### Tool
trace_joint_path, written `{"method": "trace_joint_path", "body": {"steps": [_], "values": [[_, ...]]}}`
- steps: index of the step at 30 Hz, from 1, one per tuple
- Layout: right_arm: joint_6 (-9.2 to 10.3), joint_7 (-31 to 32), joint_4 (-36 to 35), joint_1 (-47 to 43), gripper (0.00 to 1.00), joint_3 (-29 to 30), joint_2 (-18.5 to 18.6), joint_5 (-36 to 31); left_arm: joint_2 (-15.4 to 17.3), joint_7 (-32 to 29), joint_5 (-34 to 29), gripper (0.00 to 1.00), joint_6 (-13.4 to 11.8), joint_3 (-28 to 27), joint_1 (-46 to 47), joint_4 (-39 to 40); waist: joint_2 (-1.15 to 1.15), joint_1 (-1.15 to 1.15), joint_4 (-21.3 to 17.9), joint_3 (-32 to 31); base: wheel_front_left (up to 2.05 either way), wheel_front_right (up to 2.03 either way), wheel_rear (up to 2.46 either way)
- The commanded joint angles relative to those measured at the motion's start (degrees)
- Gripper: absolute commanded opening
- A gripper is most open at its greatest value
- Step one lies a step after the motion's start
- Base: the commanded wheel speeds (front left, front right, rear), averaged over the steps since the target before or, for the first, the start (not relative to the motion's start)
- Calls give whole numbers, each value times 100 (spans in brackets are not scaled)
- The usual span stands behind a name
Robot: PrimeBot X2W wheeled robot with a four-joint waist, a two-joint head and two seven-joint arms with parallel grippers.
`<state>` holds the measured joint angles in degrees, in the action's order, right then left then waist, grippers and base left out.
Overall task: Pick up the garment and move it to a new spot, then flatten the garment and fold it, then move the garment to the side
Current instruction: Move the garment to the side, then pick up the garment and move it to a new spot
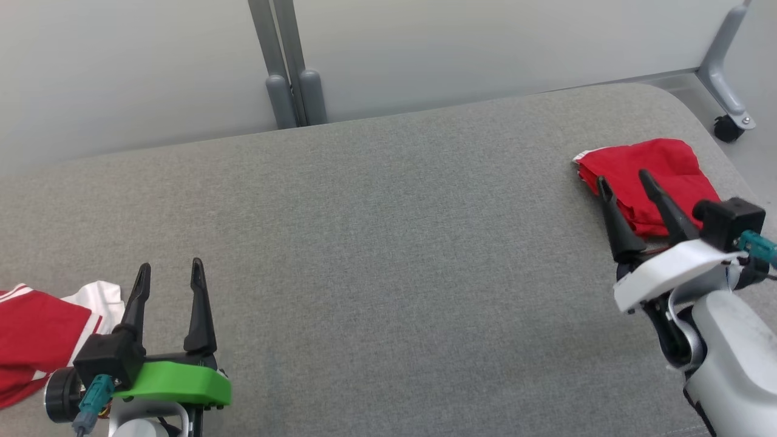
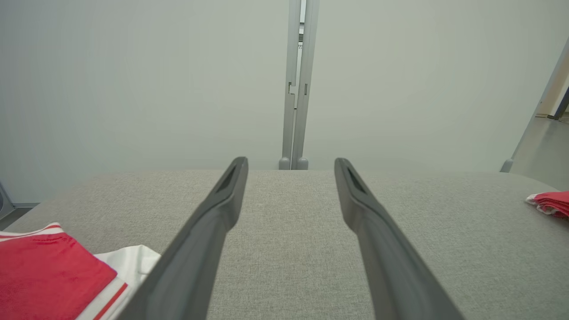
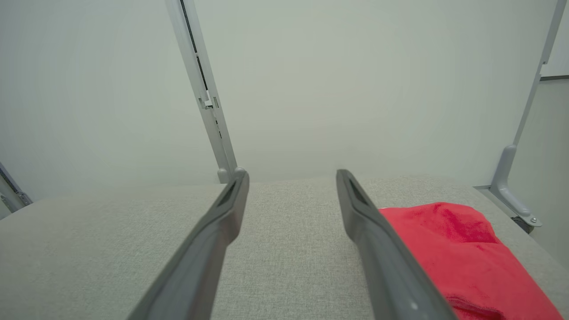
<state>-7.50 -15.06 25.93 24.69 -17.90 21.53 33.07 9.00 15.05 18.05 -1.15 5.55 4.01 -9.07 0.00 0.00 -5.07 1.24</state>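
Lying folded on the grey table (image 1: 388, 212) at right of frame, red garment (image 1: 668, 161) seems already set aside; left gripper (image 1: 170, 265) and right gripper (image 1: 622, 176) jaws gape, empty. Red-and-white garment (image 1: 36, 340) lower left looks next.

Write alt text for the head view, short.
Both grippers are open and empty over a grey table: the right gripper is by a folded red garment at the far right, and the left gripper is beside a red-and-white garment at the lower left. A pale partition stands behind.
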Motion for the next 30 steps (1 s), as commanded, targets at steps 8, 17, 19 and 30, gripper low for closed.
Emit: {"method": "trace_joint_path", "body": {"steps": [8,17,19,30], "values": [[1,-15,-514,-975,100,498,-538,-359,-172,14,-299,100,171,-147,-135,-341,0,0,235,-94,0,0,0],[1,-16,-674,-1323,100,770,-799,-641,-362,10,-538,100,398,-310,-35,-582,0,0,316,-107,0,0,0],[1,-15,-678,-1345,100,752,-793,-709,-382,10,-583,100,430,-348,-20,-587,0,0,315,-106,0,0,0],[1,-15,-767,-1265,100,699,-836,-725,-507,10,-731,100,549,-498,22,-624,0,0,326,-102,0,0,0]]}}
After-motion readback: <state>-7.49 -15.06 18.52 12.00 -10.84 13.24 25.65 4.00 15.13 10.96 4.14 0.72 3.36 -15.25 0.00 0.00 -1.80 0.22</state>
